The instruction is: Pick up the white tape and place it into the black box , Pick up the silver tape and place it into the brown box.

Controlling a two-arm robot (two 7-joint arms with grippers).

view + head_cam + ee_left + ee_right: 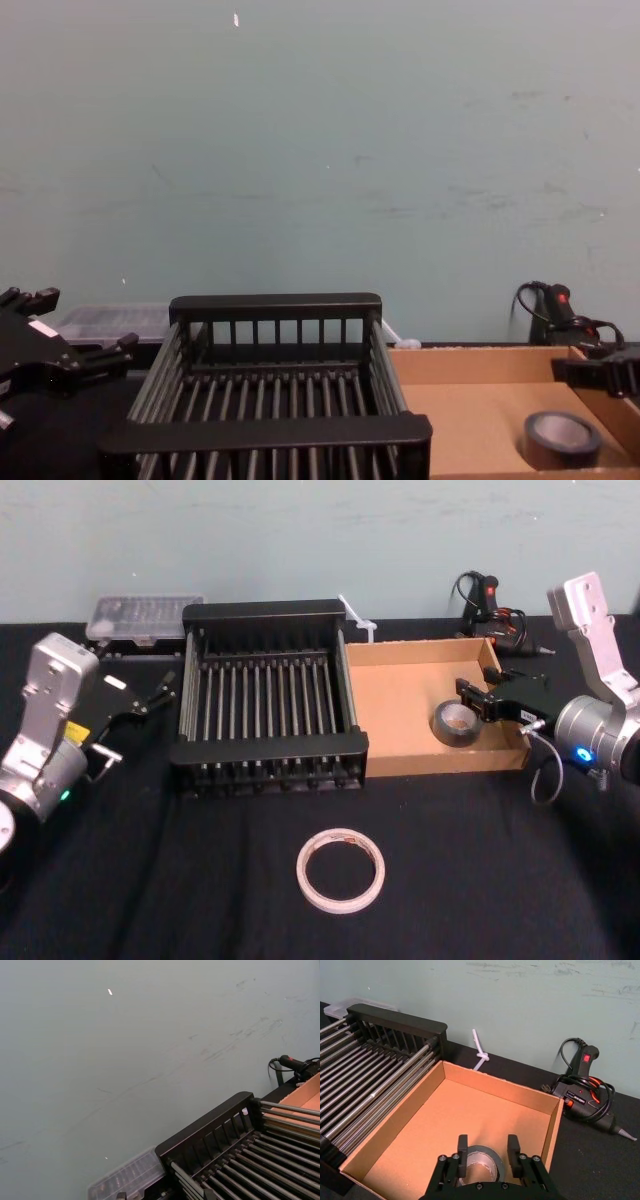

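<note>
The silver tape (455, 723) lies flat on the floor of the brown box (400, 685), near its right wall. My right gripper (472, 702) hovers just above it, open, with one finger (462, 1144) on either side of the roll (480, 1162) and neither gripping it. From the chest the roll (562, 438) rests free on the cardboard, below the gripper (592, 372). The white tape (340, 870) lies flat on the black cloth at the front centre. The black box (265, 630) stands left of the brown one with nothing in it. My left gripper (160, 692) is parked open beside the crate's left side.
A clear plastic case (135, 615) sits behind the crate at the back left. A glue gun with a coiled cord (490, 605) lies behind the brown box, and a white zip tie (356, 617) lies between the boxes at the back. A pale wall closes off the rear.
</note>
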